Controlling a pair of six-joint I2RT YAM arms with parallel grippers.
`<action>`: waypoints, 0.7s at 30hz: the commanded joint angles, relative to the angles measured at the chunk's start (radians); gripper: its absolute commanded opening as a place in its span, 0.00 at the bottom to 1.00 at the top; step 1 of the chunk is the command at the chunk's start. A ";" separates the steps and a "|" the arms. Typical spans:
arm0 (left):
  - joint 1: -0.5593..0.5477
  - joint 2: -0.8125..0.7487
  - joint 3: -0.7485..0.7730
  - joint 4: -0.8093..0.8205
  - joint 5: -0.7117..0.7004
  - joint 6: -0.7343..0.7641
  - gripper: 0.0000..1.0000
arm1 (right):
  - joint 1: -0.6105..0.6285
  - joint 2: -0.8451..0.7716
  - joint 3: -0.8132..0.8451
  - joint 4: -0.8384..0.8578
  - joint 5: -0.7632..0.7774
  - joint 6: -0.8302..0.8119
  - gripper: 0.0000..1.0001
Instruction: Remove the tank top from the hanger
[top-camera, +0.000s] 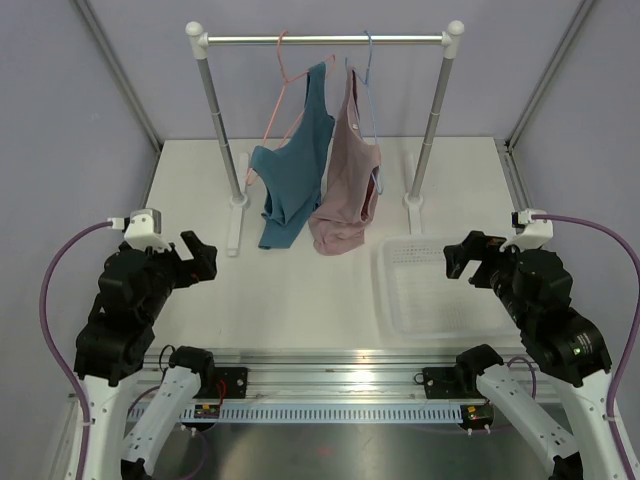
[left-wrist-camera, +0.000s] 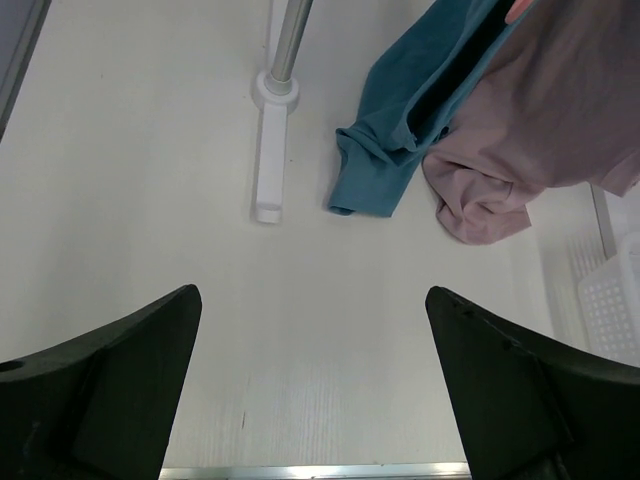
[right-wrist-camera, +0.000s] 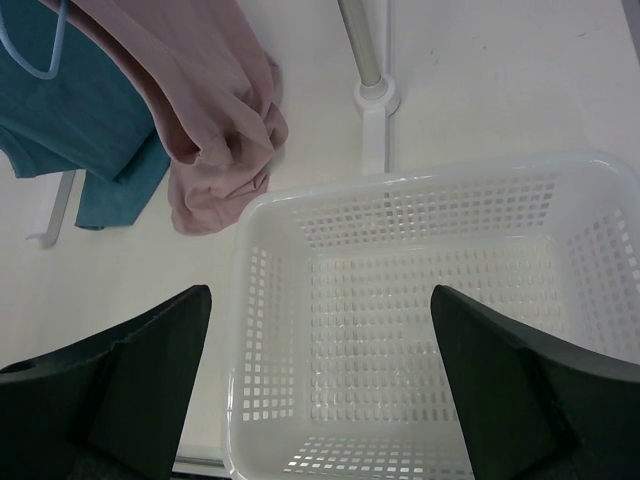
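The teal tank top (top-camera: 293, 178) hangs from the thin pink hanger (top-camera: 282, 62) in the upper centre of the top view. Its hem is bunched on the white table (top-camera: 300, 290), and its right side touches a dusty pink tank top (top-camera: 347, 185) on a light blue hanger (top-camera: 369, 60). Both hangers hook over the rail (top-camera: 325, 40) of a small rack. A white mesh basket (top-camera: 440, 290) sits at centre right. The left gripper (top-camera: 203, 258), at centre left, and the right gripper (top-camera: 453, 258), above the basket, hover with fingers spread wide, holding nothing — well apart from the clothes.
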 joint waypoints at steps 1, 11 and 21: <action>-0.005 0.048 0.076 0.064 0.108 0.037 0.99 | 0.009 0.003 0.001 0.061 -0.035 0.000 1.00; -0.013 0.386 0.445 0.147 0.279 0.086 0.99 | 0.008 0.020 -0.042 0.164 -0.262 0.022 1.00; -0.058 0.811 0.745 0.352 0.306 0.234 0.96 | 0.009 -0.040 -0.140 0.205 -0.448 0.088 0.99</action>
